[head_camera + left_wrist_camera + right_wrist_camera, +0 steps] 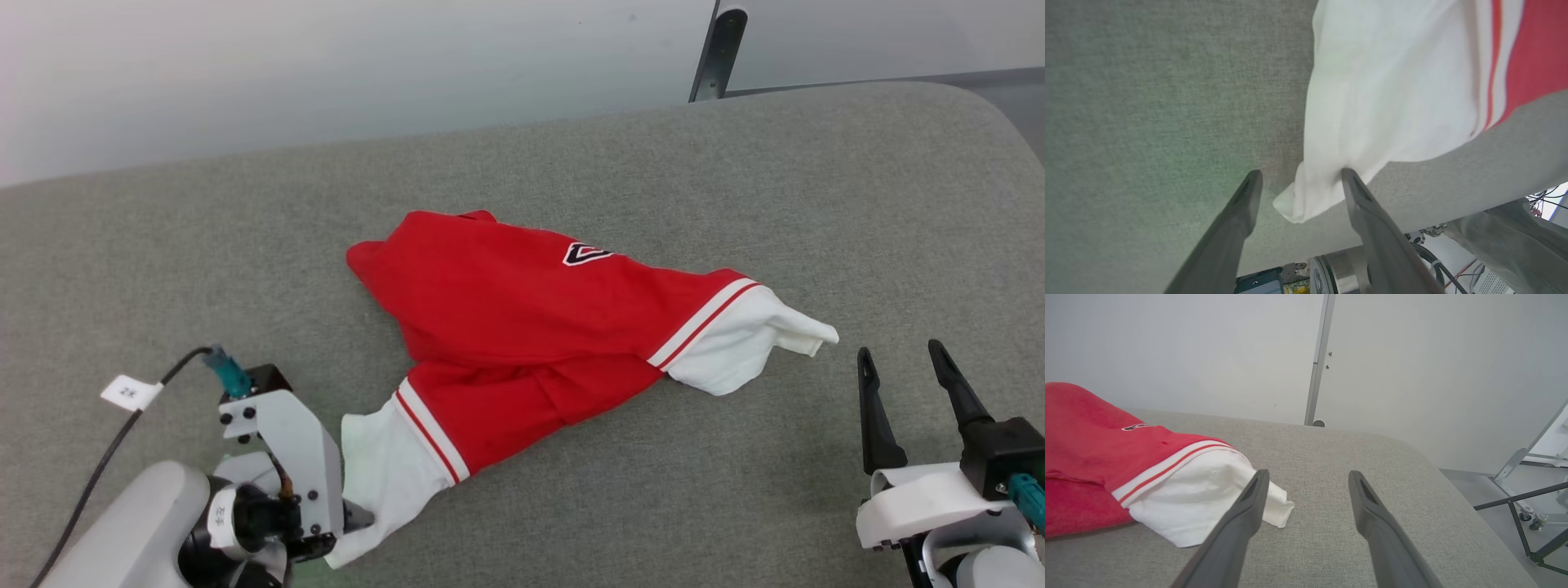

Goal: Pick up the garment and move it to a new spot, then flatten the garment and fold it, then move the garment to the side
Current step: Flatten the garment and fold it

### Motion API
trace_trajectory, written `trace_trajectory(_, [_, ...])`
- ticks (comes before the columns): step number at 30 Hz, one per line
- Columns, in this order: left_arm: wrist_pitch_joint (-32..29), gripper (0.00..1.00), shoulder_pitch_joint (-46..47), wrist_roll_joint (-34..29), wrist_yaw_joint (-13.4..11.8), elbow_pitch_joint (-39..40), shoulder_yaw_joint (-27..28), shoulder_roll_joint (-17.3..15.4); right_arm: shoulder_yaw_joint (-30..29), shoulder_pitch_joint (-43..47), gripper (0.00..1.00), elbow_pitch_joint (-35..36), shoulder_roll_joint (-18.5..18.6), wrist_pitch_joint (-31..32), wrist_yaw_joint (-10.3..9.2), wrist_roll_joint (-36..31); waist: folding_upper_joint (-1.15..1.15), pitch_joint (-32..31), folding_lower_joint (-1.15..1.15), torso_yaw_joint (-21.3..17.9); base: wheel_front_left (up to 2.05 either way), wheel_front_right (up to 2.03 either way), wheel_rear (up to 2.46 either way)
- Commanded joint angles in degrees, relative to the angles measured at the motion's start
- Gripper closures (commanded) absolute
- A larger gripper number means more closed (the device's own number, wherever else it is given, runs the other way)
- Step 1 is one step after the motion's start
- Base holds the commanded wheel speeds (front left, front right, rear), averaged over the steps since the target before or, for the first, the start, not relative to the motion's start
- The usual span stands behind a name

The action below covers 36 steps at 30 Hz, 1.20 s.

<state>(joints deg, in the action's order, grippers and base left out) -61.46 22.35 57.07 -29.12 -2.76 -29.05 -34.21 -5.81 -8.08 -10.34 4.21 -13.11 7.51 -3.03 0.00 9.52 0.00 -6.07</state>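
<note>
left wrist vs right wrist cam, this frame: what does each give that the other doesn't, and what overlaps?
Left wrist: the open left gripper straddling the corner of one white sleeve end, one finger touching it; silver hardware past the near edge.
Right wrist: the open right gripper beside the other white sleeve end; a small black-and-white logo, a grey metal post, a dark wheeled frame.
Both: the bright red soft-fabric garment with red-and-white stripes, on the grey padded surface.

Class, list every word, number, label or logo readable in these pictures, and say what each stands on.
White tag on the black cable: dark marks, too small to read.
Small label on the left arm: too blurred to read.
Logo on the red garment: black-and-white emblem, no legible letters.
Nothing can be quoted.
</note>
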Motion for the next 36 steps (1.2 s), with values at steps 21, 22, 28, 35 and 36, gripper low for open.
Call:
trace_trajectory(21, [1.0,1.0,3.02,-0.85,4.56,-12.12,-1.33,-0.19,-1.05,-1.14,0.0,0.39,-0.22,0.97,-0.04,1.23,0.0,-0.17,0.0,0.89,0.0,0.0,0.0])
trace_trajectory(22, [0.82,1.0,3.32,-1.54,4.16,-11.17,-1.52,-0.87,-1.14,-0.98,0.0,0.37,-0.23,1.02,-0.04,1.22,0.0,-0.35,0.0,1.02,0.0,0.0,0.0])
trace_trajectory(28, [-0.79,1.0,4.2,-4.66,2.21,-5.36,-1.58,-6.8,-1.47,-0.31,0.0,0.42,-0.3,1.8,-0.04,1.51,0.0,-1.06,0.0,1.66,0.0,0.0,0.0])
trace_trajectory(35, [-1.12,1.0,2.06,-5.69,-0.21,-1.47,-1.17,-9.7,-0.71,-0.16,0.0,-0.1,-0.32,2.98,-0.05,2.16,0.0,-1.12,0.0,1.94,0.0,0.0,0.0])
trace_trajectory(36, [-0.93,1.0,1.66,-5.15,-0.33,-1.53,-0.93,-9.21,-0.61,-0.14,0.0,-0.15,-0.31,3.09,-0.04,2.27,0.0,-1.1,0.0,1.93,0.0,0.0,0.0])
